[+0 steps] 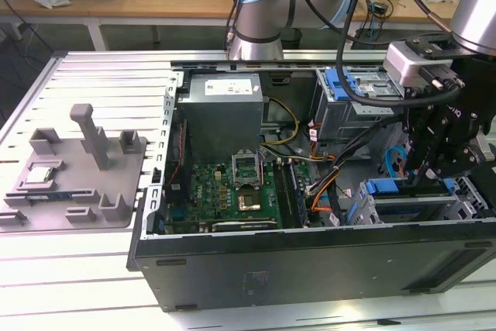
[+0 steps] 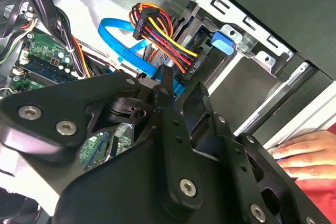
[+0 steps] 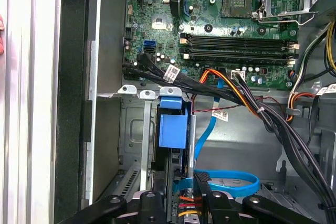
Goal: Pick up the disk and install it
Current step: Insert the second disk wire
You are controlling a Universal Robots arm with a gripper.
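while i watch the exterior view, the hand (image 1: 435, 180) sits low over the drive cage at the case (image 1: 310, 269) corner — the disk (image 3: 172, 129) with its blue carrier stands slotted in that cage, fingers (image 3: 207, 195) part open near its end; whether they grip it, can't tell.

Silver-and-blue arm (image 1: 263, 5); black, screw-studded tool (image 1: 443, 153)

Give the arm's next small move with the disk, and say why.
Probably a short, slow push of the disk deeper along its slot. In the first wrist view its blue carrier stands edge-on in the metal drive cage, with the pincer at the end nearest the camera. Keep it straight, since the blue data cable and the power wires lie close to that end.
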